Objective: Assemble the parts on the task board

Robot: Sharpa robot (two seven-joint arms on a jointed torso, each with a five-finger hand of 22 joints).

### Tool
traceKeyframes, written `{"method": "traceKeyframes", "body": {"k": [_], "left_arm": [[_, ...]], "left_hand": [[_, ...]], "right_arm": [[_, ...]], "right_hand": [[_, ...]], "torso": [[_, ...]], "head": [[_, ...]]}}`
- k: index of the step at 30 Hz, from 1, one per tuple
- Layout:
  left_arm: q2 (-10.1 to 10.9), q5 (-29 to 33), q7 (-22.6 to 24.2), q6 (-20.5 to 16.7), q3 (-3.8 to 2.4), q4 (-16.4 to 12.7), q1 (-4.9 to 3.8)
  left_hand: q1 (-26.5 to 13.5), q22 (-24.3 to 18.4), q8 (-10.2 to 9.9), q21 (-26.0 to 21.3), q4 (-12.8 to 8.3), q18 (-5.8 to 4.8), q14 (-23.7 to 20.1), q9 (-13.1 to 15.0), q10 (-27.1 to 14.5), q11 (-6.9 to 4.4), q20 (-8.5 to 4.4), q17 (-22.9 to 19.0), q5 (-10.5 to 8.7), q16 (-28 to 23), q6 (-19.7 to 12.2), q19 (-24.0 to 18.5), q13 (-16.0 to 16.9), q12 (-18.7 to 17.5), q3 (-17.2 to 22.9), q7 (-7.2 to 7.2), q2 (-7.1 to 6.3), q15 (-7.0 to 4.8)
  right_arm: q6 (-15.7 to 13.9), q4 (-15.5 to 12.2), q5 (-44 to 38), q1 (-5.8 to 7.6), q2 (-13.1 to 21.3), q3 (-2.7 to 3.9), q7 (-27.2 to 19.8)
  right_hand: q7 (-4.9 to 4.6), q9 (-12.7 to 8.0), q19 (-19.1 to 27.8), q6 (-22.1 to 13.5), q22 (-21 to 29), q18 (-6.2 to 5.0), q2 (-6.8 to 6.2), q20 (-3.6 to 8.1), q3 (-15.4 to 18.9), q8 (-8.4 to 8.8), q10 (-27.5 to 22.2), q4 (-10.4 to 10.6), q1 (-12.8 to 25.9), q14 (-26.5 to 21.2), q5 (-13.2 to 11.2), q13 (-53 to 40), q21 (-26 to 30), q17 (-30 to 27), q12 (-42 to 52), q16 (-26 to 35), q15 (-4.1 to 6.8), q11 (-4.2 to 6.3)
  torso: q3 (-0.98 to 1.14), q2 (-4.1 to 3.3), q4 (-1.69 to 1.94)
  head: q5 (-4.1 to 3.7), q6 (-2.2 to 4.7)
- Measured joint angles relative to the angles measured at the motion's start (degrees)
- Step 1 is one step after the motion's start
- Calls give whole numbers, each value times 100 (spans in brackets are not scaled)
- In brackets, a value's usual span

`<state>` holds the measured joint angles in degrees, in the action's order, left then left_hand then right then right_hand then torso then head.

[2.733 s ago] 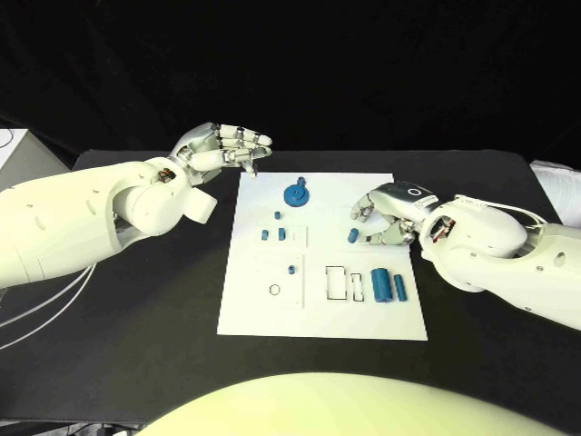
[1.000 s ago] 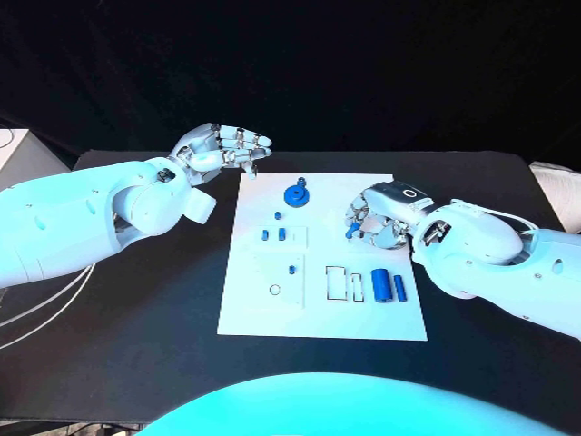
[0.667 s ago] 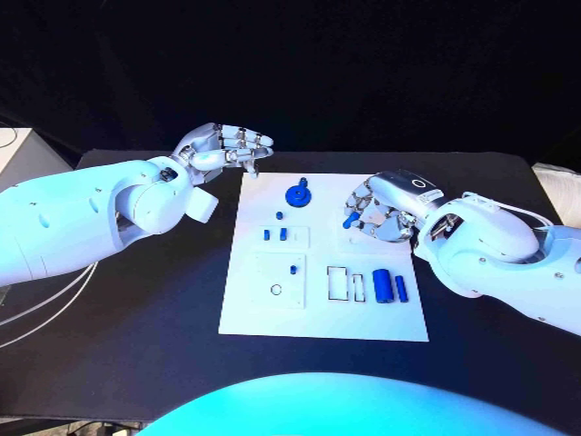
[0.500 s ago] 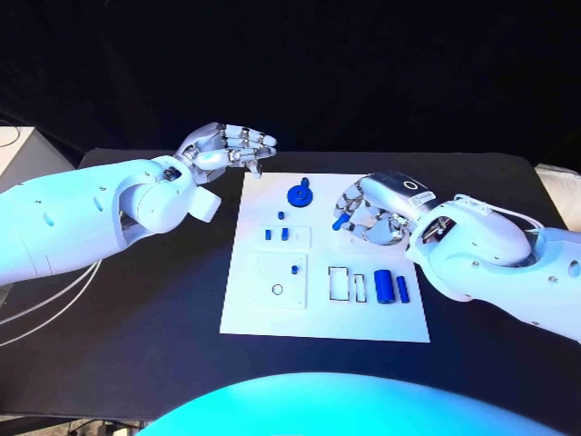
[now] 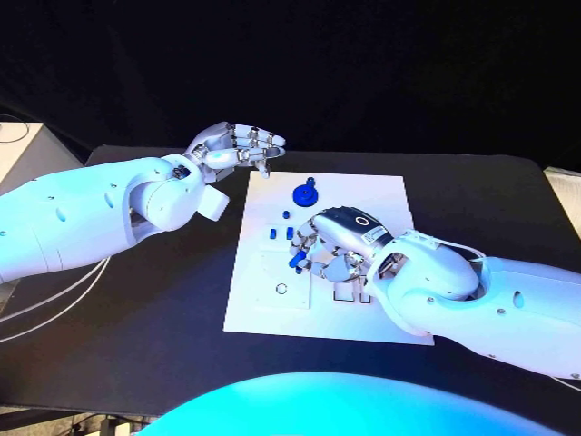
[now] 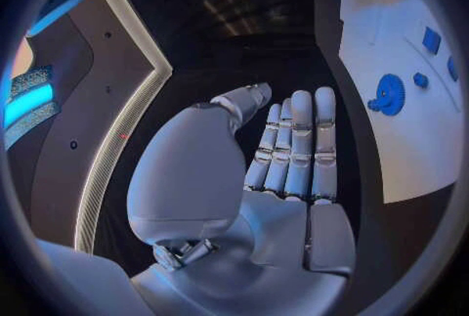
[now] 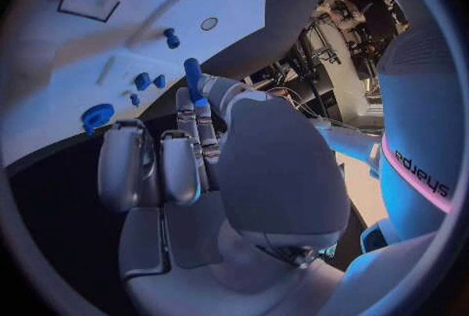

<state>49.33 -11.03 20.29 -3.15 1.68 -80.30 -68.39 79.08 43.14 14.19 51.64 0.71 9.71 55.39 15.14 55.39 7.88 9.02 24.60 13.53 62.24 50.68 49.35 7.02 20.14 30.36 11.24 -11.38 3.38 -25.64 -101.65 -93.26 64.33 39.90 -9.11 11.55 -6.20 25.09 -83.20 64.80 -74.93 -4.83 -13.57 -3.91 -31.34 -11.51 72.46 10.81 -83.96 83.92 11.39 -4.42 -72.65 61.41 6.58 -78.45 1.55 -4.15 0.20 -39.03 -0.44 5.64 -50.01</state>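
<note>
I work in a robotics lab: black backdrop behind my black table [image 5: 133, 300], white task board [image 5: 369, 195] centred on it, cabling and equipment [image 7: 337, 34] beyond the table.

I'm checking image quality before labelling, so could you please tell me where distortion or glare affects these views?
Head view: no bending, the task board evenly lit, no glare. Left wrist view: fisheye bends the board's edge; the left hand is sharp. Right wrist view: the board curves, and the blue part in the right hand stays clear.
</note>
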Motion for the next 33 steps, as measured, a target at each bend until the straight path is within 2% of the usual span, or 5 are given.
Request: {"method": "traceKeyframes", "body": {"k": [9, 14, 33], "left_arm": [[-30, 4, -8, 19, 1, 13, 1], [-31, 6, -14, 29, 1, 15, 1], [-31, 11, -35, 43, 2, 20, 1]], "left_hand": [[0, -9, 0, 0, 0, 0, 0, 1, -21, 21, 0, 0, 0, 0, 0, 0, 0, 0, 0, 0, 0, 0], [0, -9, 0, 0, 0, 0, 0, 1, -20, 20, 0, 0, 0, 0, 0, 0, 0, 0, 0, 0, 0, 0], [0, -15, 0, 0, 16, 0, 0, 2, -41, -1, 0, 0, 0, 0, 0, 0, 0, 0, -16, 0, 0, 0]], "right_arm": [[26, 95, -7, -155, -249, -47, -66], [73, 189, -14, -217, -341, -75, -84], [377, 335, -110, -282, -435, -115, -62]], "right_hand": [[1, 3, 0, -19, 1, 0, 5, 0, -38, 0, 1, -7, 52, 0, -12, -7, 0, 0, -1, 0, 0, 1], [3, 4, 0, -22, 1, 0, 7, 0, -38, 1, 1, -7, 50, 0, -3, -7, 27, 0, -10, 0, 0, 1], [4, 32, 1, -55, 17, 0, 11, 0, -70, 19, 1, -40, 53, 0, 4, -6, 49, -36, -52, 0, 0, 1]], "torso": [[-4, 0, -3], [3, 0, -4], [14, -5, -7]], "head": [[57, 0], [78, 0], [87, 0]]}}
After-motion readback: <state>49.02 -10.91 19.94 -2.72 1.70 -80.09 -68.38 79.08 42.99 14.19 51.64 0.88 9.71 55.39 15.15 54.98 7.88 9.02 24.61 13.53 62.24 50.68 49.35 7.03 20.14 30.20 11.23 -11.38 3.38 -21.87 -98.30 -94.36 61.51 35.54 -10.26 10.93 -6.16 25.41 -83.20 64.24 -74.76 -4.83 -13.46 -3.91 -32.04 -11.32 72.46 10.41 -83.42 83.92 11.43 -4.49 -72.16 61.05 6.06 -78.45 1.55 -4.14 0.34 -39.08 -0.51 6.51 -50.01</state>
